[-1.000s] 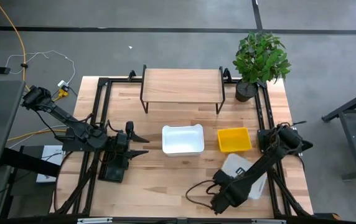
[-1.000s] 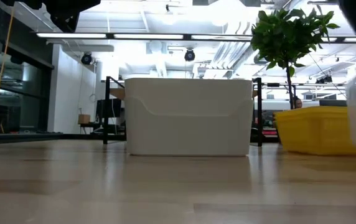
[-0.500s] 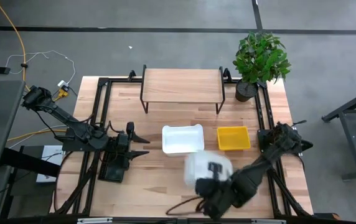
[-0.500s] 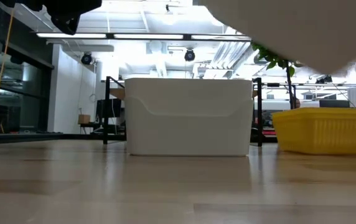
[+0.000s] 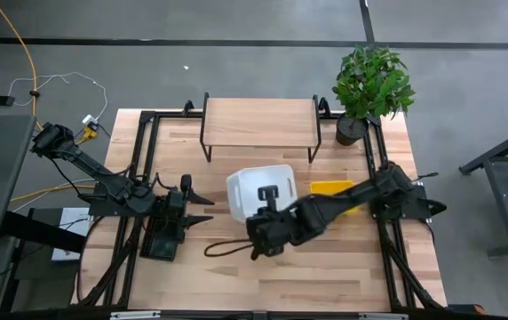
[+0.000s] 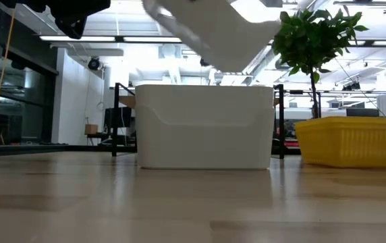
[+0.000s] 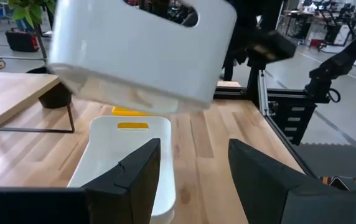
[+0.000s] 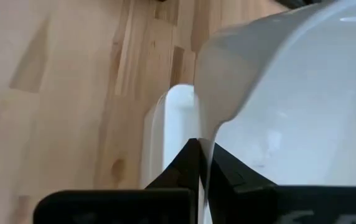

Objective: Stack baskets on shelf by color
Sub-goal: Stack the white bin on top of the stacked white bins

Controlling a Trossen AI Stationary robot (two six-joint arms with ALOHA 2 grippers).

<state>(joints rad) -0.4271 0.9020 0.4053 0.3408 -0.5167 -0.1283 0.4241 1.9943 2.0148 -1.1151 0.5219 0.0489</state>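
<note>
Potted green plant [image 5: 372, 89] at the table's [image 5: 236, 276] far right corner; yellow cable [image 5: 25, 53] on the floor.

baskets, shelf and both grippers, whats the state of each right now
White plastic basket held by the right gripper: lifted, tilted, above the other white one.
White plastic basket on the table: upright, empty.
Yellow plastic basket: upright on the table.
Wooden shelf with black legs: nothing on top.
Right gripper: shut on the lifted basket's wall.
Left gripper: open, empty, at table's left.
</note>
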